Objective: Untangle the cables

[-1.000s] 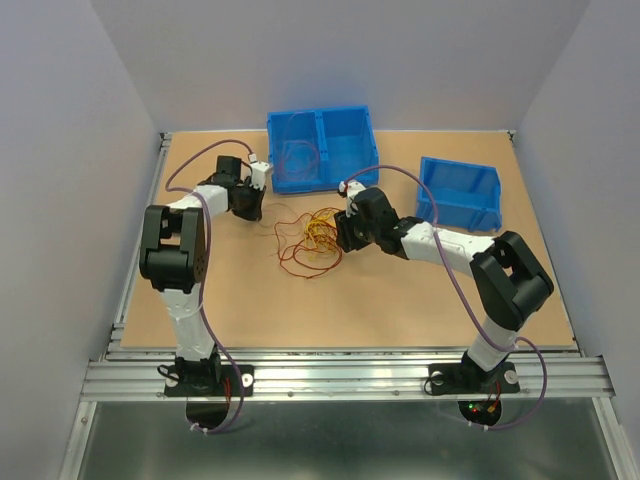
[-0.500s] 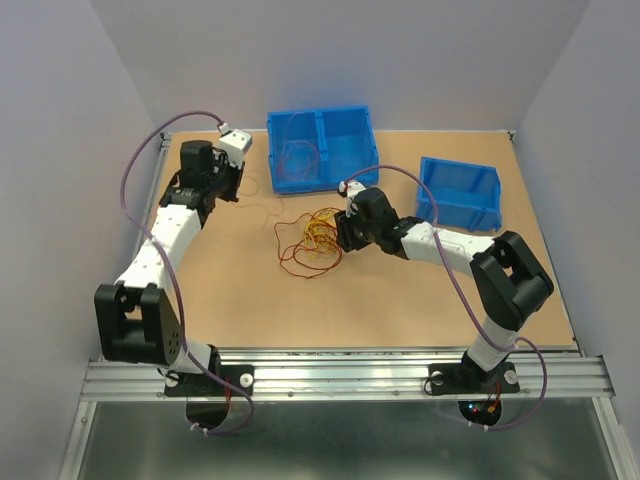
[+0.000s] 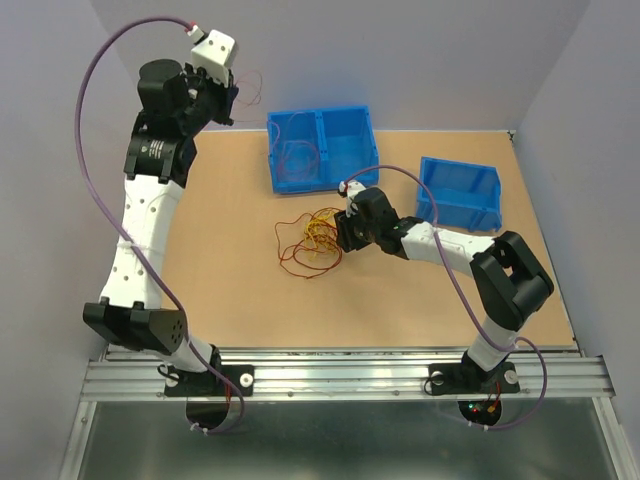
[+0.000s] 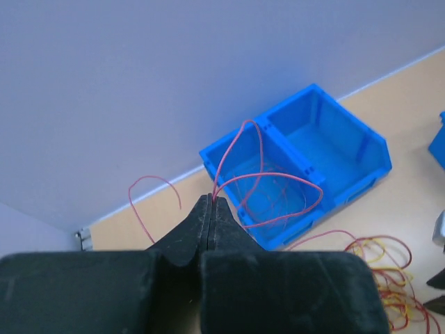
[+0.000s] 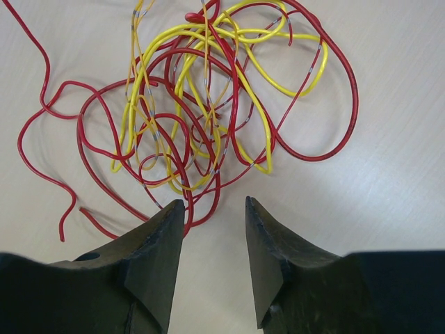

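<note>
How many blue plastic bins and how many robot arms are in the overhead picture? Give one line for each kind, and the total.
Blue plastic bins: 3 (two side by side, one at the right)
Robot arms: 2 (left arm, right arm)
Total: 5

The tangle of cables runs off the top edge of the right wrist view, and one red strand leaves at the upper left corner. In the left wrist view it lies lower right, cut by the frame edge and partly hidden behind the left gripper. A blue bin shows only a sliver at the right edge. From above, the red wire at that gripper is too thin to follow.
</note>
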You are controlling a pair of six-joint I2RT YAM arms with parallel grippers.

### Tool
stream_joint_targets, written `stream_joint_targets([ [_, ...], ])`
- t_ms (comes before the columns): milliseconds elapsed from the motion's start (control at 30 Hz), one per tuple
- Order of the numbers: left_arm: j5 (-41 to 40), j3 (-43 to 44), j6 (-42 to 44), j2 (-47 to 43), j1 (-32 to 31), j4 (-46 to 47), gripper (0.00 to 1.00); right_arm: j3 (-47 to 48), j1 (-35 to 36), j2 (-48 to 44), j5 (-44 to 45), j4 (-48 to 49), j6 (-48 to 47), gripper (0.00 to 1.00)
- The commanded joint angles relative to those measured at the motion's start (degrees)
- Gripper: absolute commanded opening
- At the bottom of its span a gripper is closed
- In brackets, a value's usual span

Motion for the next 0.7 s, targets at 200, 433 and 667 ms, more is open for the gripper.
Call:
stream_joint_targets([
  [200,4.03,20.76,-9.34,10.6,-1.38,-0.1,0.0,3.65,0.41,-1.11,1.41,1.71,0.78,0.47],
  [433,3.68,19.01,-14.53,15.96,-1.73,9.13,0.0,2.34,0.41,-3.04,2.91,2.5,1.4,0.47],
  [667,-0.09,12.86,-14.62,22.55,-3.66,14.23,0.0,1.54,0.41,-4.19,2.91,4.26,1.92,0.47],
])
